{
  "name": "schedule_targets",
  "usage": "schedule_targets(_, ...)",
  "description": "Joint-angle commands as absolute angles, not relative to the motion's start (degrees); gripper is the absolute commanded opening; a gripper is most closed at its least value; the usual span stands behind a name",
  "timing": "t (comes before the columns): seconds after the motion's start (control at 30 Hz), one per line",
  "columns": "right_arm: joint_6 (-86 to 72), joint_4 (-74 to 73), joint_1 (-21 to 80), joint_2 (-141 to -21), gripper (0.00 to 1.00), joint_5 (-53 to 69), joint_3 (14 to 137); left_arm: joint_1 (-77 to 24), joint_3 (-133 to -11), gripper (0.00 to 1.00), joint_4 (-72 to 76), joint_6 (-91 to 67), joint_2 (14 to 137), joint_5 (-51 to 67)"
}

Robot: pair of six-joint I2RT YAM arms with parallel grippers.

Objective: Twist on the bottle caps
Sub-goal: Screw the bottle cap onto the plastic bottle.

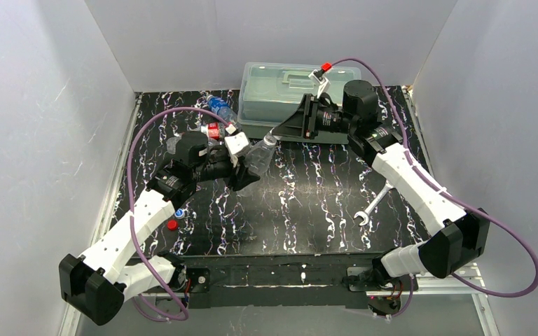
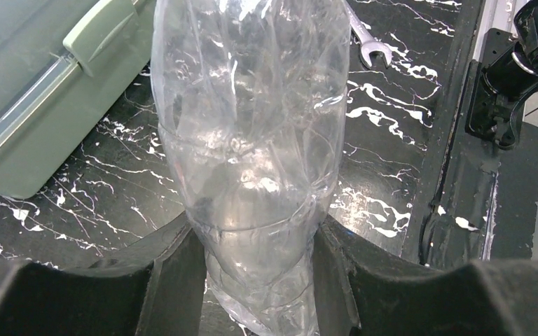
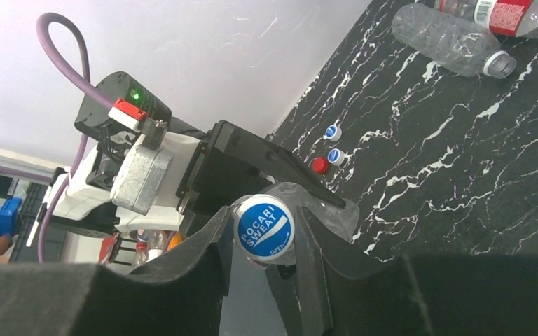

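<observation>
The crumpled plain clear bottle (image 2: 252, 126) is clamped between the narrowly parted jaws of the left gripper (image 2: 259, 280). A blue Pocari Sweat cap (image 3: 264, 229) is pinched tight in the right gripper (image 3: 263, 241), apparently at that bottle's neck. Beyond its fingers, a red cap (image 3: 319, 165) and two blue caps (image 3: 335, 156) are seen on the table (image 3: 427, 175).

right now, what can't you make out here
- right wrist view: whether the blue cap is threaded onto the clear bottle; cap and right gripper cover the neck
- left wrist view: the bottle's neck, cut off by the top edge
- top view: print on the loose caps, too small
</observation>
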State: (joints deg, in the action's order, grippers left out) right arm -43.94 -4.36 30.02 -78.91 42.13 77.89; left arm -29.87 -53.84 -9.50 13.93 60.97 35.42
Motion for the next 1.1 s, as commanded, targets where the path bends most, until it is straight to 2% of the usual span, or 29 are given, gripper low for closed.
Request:
schedule_targets(0.0, -41.0, -5.7, 30.9, -79.0, 0.35, 41.4, 79.8, -30.2, -53.7, 0.00, -7.9, 14.6, 60.0, 37.3)
schedule_targets(0.73, -36.2, -11.9, 33.1, -80.3, 0.39, 42.5, 83.5, -30.4, -55.0, 0.00, -9.6, 15.1, 62.7, 40.2)
schedule_targets(1.07, -24.8, -26.2, 35.2, -82.0, 0.41, 38.1, 89.4, -30.5, -56.9, 0.00, -13.0, 16.1, 64.1, 40.5)
